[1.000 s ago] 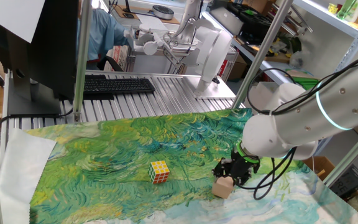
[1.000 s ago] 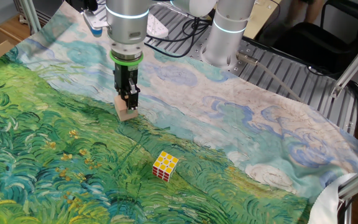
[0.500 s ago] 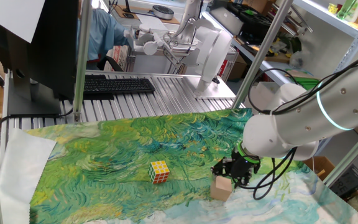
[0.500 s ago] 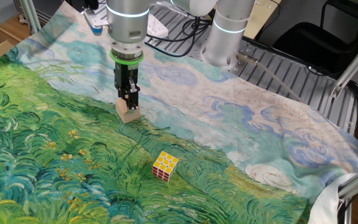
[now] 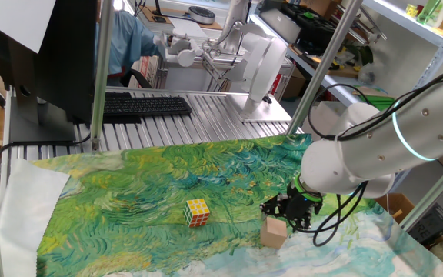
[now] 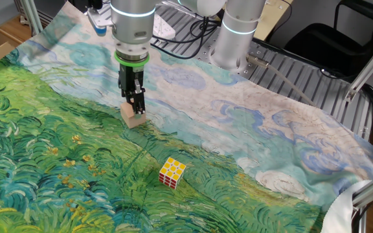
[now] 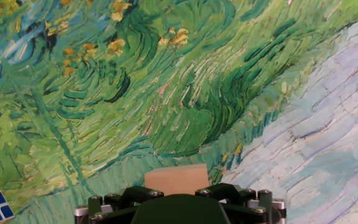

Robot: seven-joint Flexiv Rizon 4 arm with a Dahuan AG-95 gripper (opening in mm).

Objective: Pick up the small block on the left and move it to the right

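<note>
The small block is a plain tan wooden cube that stands flat on the painted cloth at the border of the green and pale blue areas. It also shows in the other fixed view and at the bottom edge of the hand view. My gripper points down onto it, and its black fingers close on the block's upper part. The fingertips are hidden behind the gripper body in the hand view.
A yellow-and-white puzzle cube lies on the green part of the cloth, apart from the block, and also shows in the other fixed view. A keyboard and a monitor stand on the metal table behind the cloth.
One second ago the block hung tilted in the gripper. It has since come level and down onto the cloth, shifting slightly. Nothing has moved in the last half second.
</note>
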